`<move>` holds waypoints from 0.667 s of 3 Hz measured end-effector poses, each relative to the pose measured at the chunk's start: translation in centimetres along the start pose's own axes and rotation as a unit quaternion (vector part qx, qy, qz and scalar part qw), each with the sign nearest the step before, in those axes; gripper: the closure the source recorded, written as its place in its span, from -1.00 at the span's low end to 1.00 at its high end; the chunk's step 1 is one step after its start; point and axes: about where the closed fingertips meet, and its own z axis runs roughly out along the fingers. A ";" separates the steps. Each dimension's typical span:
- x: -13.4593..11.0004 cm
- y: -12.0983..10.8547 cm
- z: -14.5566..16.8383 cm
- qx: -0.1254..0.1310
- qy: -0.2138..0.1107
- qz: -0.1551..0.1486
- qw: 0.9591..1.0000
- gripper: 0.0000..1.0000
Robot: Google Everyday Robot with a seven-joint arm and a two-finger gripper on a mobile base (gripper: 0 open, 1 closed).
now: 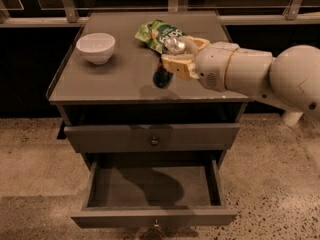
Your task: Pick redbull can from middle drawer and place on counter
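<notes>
One slim redbull can hangs clamped in the jaws over the front half of the bench, the single arm reaching in from the right edge of the camera view. The jaws are closed on the can's mid-body. They grip it from the right, so the can lies to their left.

The can's long axis is tilted. Its shiny silver end points up and back toward the green snack bag, and its dark blue end points down toward the bench front. A shadow sits on the bench just beneath the lower end. The placing move appears to turn on this tilt, since the can would have to be brought upright, or lowered dark end first, before release.

The middle drawer stands pulled open below with its tray bare, so the pick looks done. A closed drawer front lies between it and the bench top. A white bowl rests well apart at the back left.

The tan pads hide the can's middle, and its lower end hangs clear of the bench. The jaws cover one corner of the snack bag, and the arm's far end is cut off at the right edge.
</notes>
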 end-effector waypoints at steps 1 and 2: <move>1.6 -3.9 -0.4 0.068 -0.039 0.025 0.997 1.00; 4.3 -7.0 -0.3 0.102 -0.081 0.062 0.990 1.00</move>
